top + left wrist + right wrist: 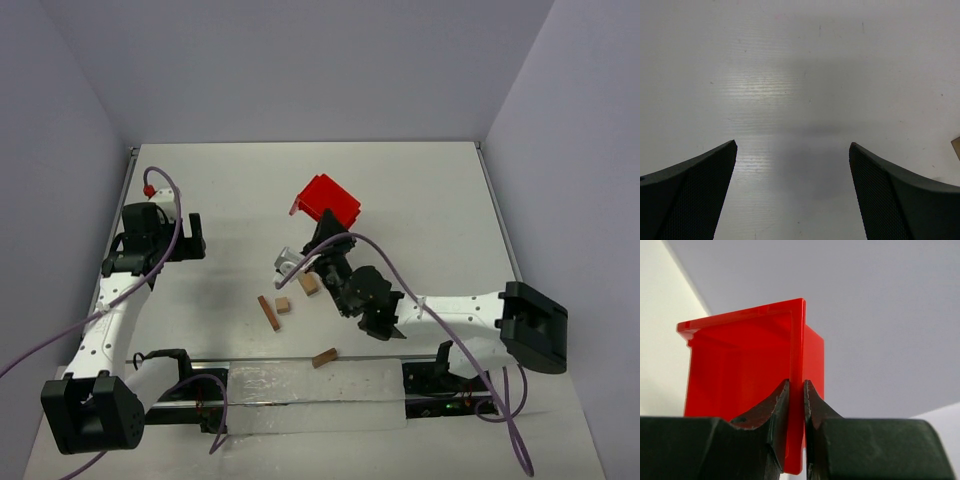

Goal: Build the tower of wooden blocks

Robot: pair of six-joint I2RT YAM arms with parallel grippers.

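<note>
**A:** Where did the things lie, from the biggest down?

**B:** On the flat white desk [420, 200] the biggest thing was the square red plastic bin [328, 200]. The right hand [796, 390] was clenched on one thin wall of it, and the bin seemed to be lifted and tipped. The left hand [792, 150] was released. Its fingers stood wide apart over bare desk, well apart from the work.

**A:** And the small tan wooden blocks [309, 284]?

**B:** Four lay loose on the desk between the two arms, nearer to the right one. None lay on another, so no tower stood yet. The long thin bar [269, 312] lay just beside the small cube [284, 305]. One short piece lay close beside the right wrist, below the bin. A short brick [324, 357] lay apart, near the arm bases.

**A:** How would they handle?

**B:** I judged them light, stiff and dry, not fragile. The flat faces should give good hold, but such tiny pieces are easy to push away. I would take the bar across its narrow sides at the middle, and the cube on two opposite faces. The left hand was free, while the right one had first to put the bin down.
</note>
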